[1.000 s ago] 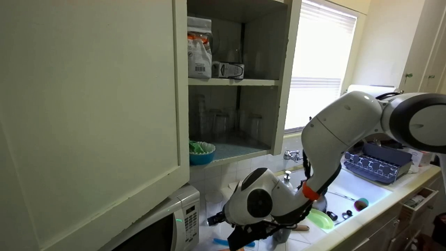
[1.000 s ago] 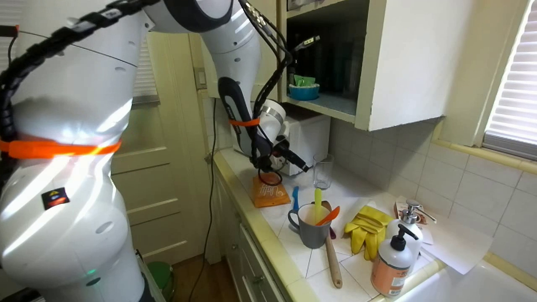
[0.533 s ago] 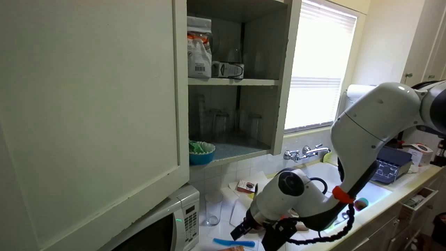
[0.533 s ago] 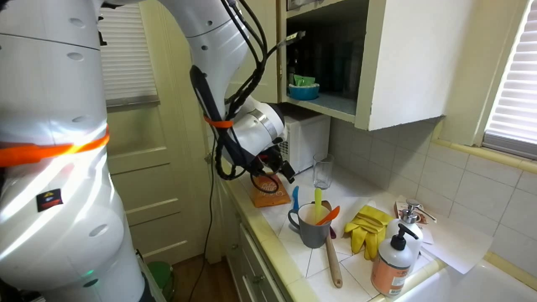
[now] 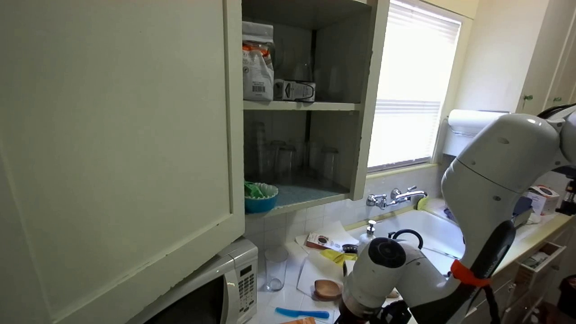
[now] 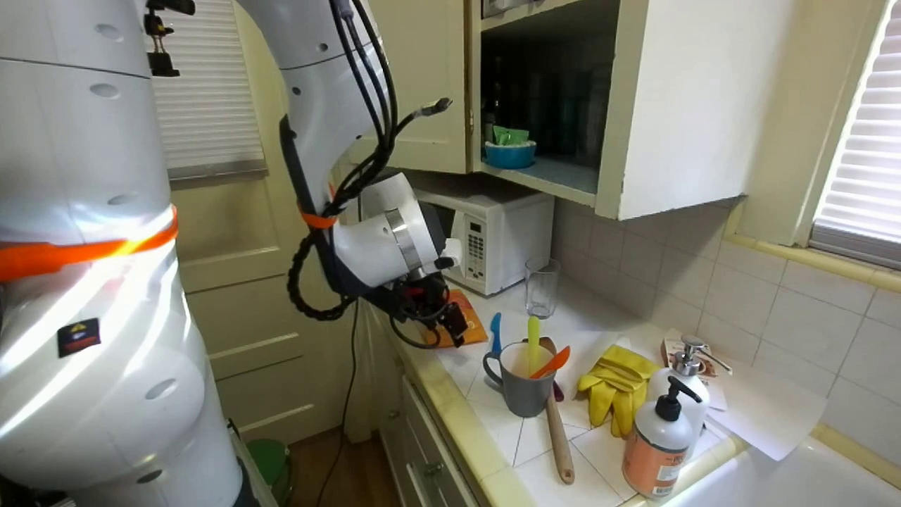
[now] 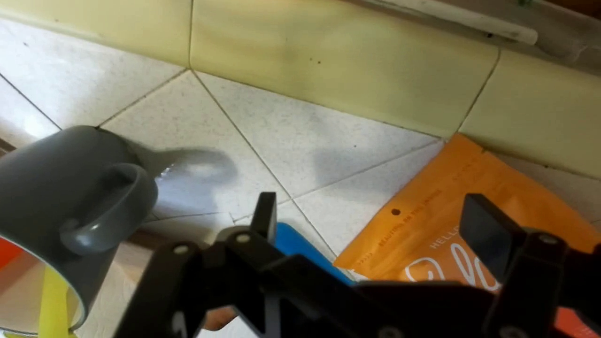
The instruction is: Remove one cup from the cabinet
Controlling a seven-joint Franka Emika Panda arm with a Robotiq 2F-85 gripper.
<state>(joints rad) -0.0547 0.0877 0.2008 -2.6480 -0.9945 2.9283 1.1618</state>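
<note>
A tall clear cup stands on the desk just beside the white microwave, with its long axis upright and its open mouth turned upward. Higher up is the cabinet, also vertical, and its flat door stands open in both exterior views. On the lower shelf there are more clear cups, also upright, but in the shadow I cannot tell whether their mouths point up or down. The cabinet has cream-white paint with small chips along the edges; the tall clear cup looks like smooth glass, slightly wider at the top; the desk is of speckled white tiles with a yellow border. My tool has its two fingers wide apart, and it is above the desk, lower than the cabinet. In the wrist view I see below it a grey mug and an orange packet. The tall clear cup is apart from my tool, nearer to the tiled wall.
</note>
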